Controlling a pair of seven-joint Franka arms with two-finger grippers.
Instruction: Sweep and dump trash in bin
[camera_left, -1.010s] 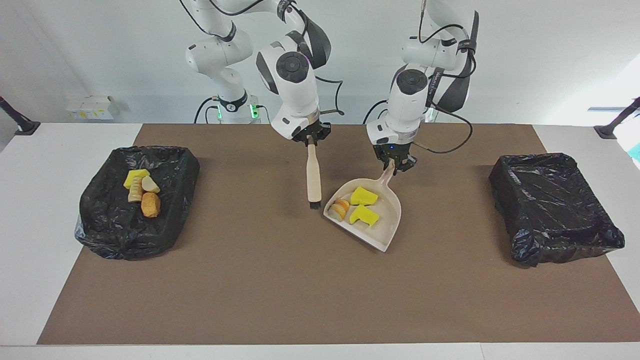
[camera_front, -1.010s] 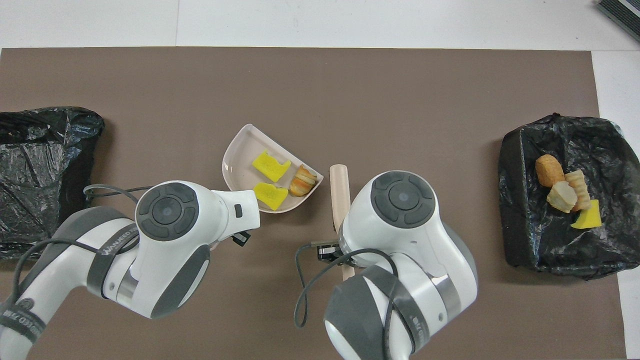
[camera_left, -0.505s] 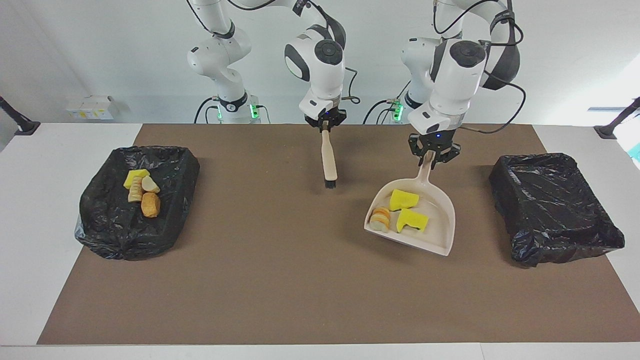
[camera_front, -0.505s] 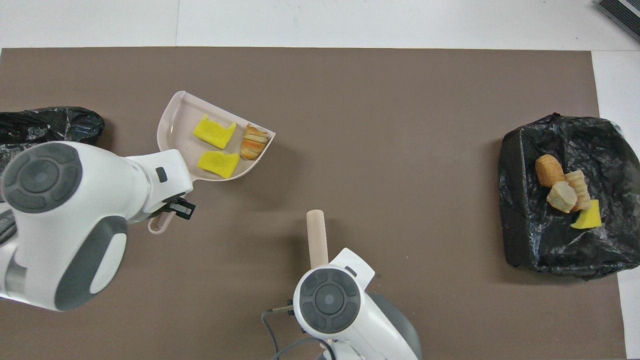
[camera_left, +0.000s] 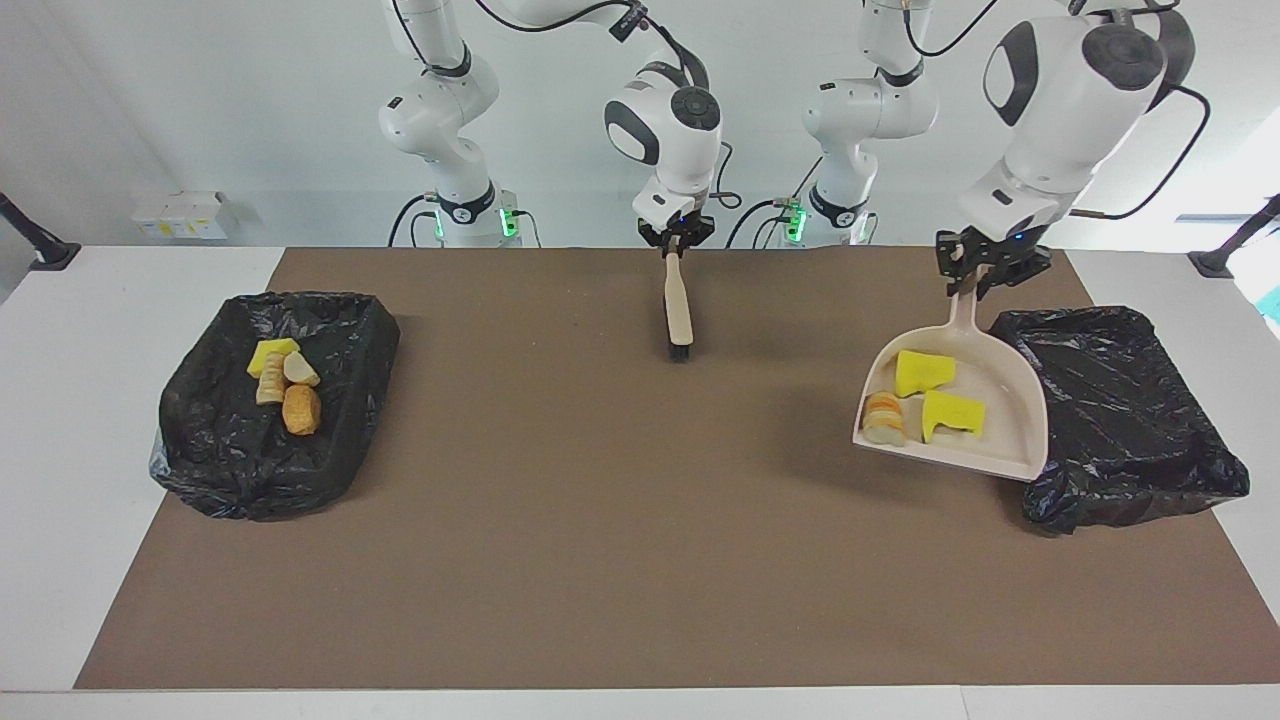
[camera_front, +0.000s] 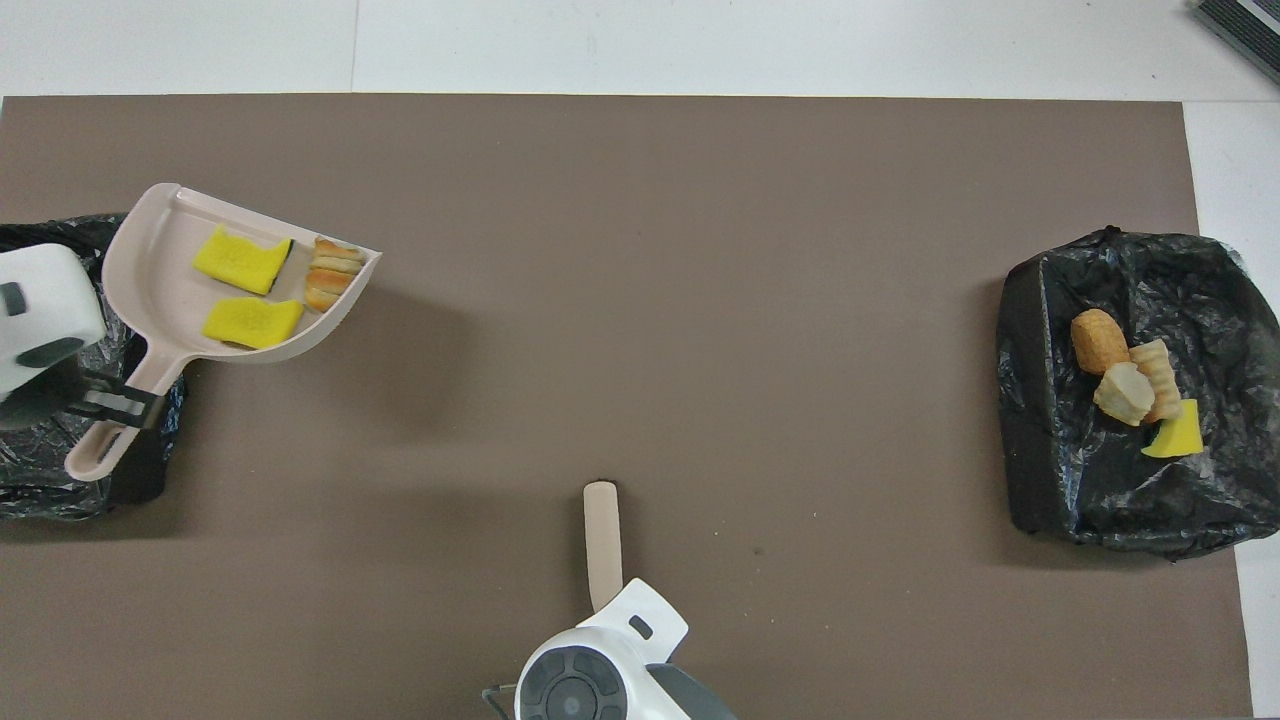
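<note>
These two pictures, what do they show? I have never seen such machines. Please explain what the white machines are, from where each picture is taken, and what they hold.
They are two robot arms at a table. One picture faces them; the other looks down from above them. The left gripper holds a beige dustpan with three trash pieces, raised beside a black-lined bin. The right gripper holds a brush, hanging bristles down. A second bin, at the right arm's end, contains four more pieces.

Brown mat (camera_left: 600, 520); small white box (camera_left: 185, 215) beside wall.
</note>
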